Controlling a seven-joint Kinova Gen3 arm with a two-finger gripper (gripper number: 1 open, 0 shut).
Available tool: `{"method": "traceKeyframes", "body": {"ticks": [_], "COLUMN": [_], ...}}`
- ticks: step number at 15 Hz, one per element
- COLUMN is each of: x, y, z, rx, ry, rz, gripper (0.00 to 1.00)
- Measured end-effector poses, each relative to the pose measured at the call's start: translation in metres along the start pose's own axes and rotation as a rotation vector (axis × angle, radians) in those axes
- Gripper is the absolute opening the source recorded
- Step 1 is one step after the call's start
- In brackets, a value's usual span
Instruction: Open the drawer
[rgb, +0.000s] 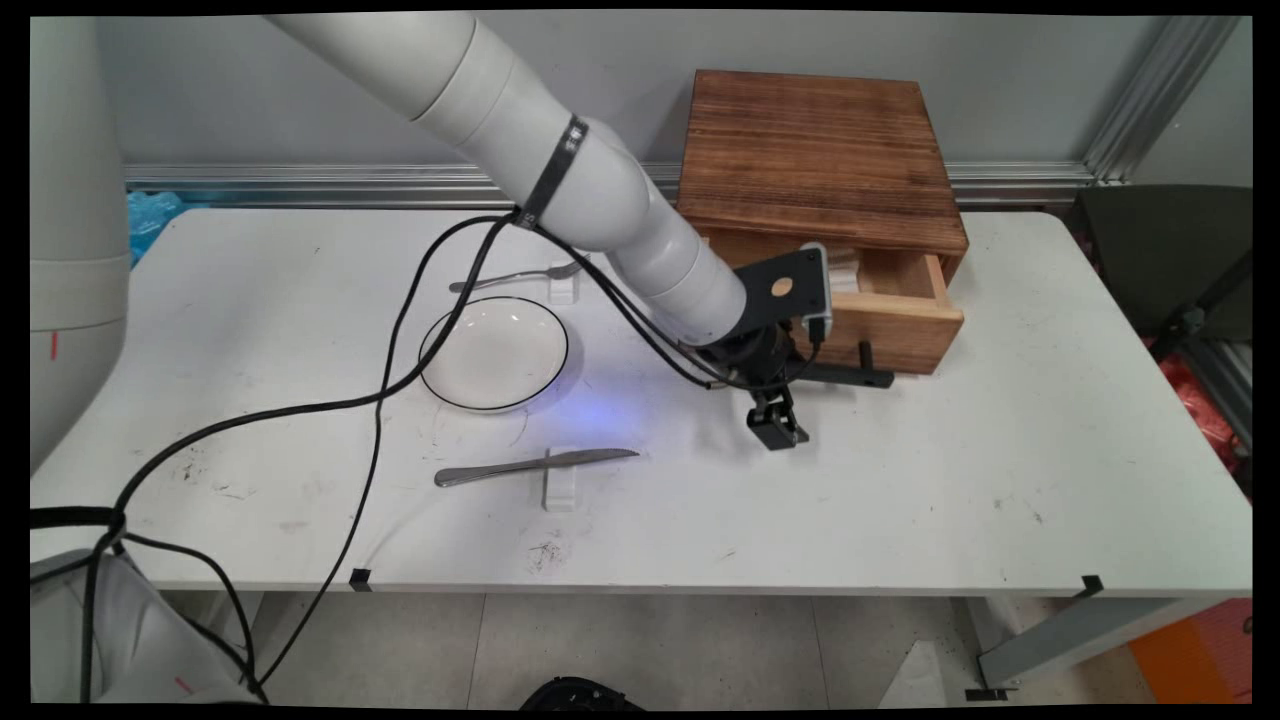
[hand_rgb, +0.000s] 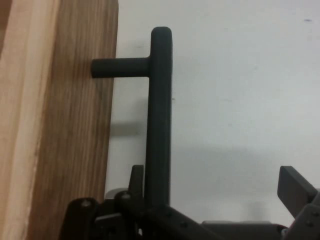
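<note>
1. The gripper (rgb: 778, 425) hangs low over the counter (rgb: 1000, 480), just in front of the drawer (rgb: 890, 310). Its fingers stand spread apart: in the hand view one finger (hand_rgb: 295, 187) sits well to the right of the handle (hand_rgb: 160, 115), the other close against it, and nothing is clamped.
2. The handle is a black, matte, round bar on short posts, standing off the drawer's front. It lies between the fingers, nearer one of them; whether that one touches it I cannot tell.
3. The drawer is pulled partway out of a box (rgb: 815, 150) of dark, strongly grained wood. The drawer itself is paler, smooth wood with square edges; something pale lies inside, too hidden to name.
4. Left of the gripper, well apart, sits a round white plate (rgb: 493, 352) with a thin dark rim.
5. A metal knife (rgb: 535, 465) lies near the plate's front on a small white rest (rgb: 560, 490); a metal fork (rgb: 515, 277) lies behind the plate on another rest.
6. The counter is white, flat and scuffed with dark marks.
</note>
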Motion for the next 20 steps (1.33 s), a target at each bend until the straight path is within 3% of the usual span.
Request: {"method": "traceKeyframes", "body": {"ticks": [20], "x": [0.004], "y": [0.077], "z": [-0.029], "rx": [-0.071], "ry": [0.016], "rz": [0.003], "gripper": [1.00]}}
